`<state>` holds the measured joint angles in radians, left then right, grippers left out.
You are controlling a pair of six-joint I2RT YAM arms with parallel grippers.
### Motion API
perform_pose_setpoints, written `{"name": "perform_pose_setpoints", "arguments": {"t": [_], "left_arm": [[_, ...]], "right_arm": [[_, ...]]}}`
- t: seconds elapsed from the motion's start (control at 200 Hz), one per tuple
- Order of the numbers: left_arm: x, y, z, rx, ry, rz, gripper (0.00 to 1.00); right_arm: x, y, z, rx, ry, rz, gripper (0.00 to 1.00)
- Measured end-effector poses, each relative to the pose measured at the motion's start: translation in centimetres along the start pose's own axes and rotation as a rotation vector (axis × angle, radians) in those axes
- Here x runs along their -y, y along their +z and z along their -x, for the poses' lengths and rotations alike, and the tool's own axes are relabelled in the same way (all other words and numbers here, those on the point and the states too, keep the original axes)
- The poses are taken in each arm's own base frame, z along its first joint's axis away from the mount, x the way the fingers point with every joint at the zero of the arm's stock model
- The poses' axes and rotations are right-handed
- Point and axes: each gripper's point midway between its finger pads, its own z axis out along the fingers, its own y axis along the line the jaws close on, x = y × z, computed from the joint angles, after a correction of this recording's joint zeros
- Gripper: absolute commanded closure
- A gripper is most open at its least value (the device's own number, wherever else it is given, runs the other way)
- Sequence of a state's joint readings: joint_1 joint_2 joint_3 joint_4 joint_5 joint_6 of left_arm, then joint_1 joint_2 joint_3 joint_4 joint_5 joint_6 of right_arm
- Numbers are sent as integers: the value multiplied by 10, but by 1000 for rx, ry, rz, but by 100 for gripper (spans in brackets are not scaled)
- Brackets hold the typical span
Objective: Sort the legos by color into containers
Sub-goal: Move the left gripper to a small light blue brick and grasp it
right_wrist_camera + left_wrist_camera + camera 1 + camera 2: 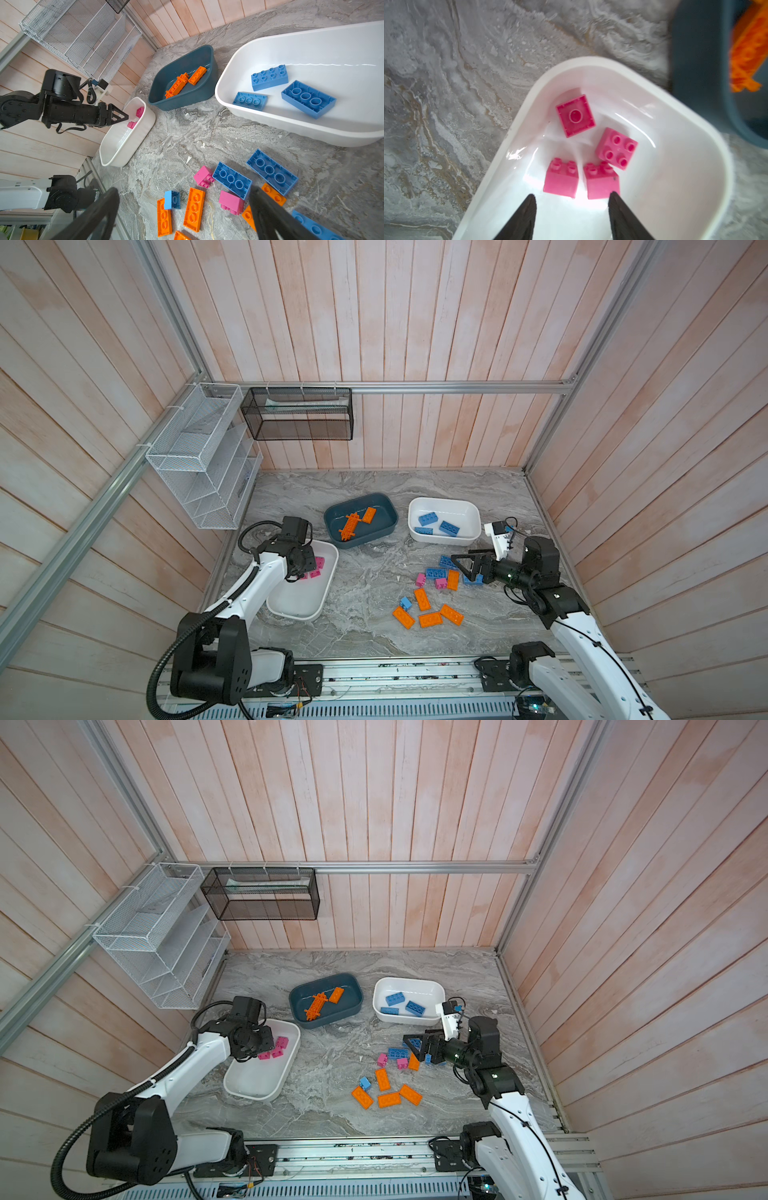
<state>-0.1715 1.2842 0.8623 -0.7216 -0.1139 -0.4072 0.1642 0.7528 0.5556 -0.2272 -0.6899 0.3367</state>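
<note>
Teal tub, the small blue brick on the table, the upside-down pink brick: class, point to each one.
Teal tub point(376, 531): a top view, bare floor.
Small blue brick point(406, 603): a top view, its upper face.
Upside-down pink brick point(575, 115): left wrist view, centre tube of its hollow underside.

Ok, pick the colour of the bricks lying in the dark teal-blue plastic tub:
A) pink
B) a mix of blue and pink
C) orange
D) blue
C: in both top views the dark teal-blue plastic tub holds only an orange oblong brick and a long spiky orange piece. No pink or blue brick lies in it.
</note>
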Motion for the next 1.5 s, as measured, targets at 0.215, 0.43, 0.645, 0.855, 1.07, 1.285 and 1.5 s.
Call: {"name": "perform_pose_setpoints", "arguments": {"t": [0.215, 0.43, 0.645, 0.855, 1.07, 1.285, 1.5], "left_arm": [[69, -42, -21, 13, 115, -204, 36], [143, -58, -89, -107, 272, -360, 32], [197, -53, -141, -191, 493, -432, 30], [238, -52, -167, -174, 757, -562, 30], [259, -52, -177, -115, 948, -668, 32], [267, -30, -181, -89, 1043, -659, 37], [264, -10, -186, -90, 1093, -620, 44]], "right_arm": [[0, 0, 0, -1, -3, -1, 2], [0, -2, 0, 3, -3, -8, 2], [-2, -7, 1, 20, -13, -18, 2], [-2, -10, 0, 27, -13, -35, 2], [-1, -12, -1, 27, -11, -44, 2], [1, -11, -2, 24, -5, -47, 2], [5, -8, -9, 5, 13, -48, 2]]}}
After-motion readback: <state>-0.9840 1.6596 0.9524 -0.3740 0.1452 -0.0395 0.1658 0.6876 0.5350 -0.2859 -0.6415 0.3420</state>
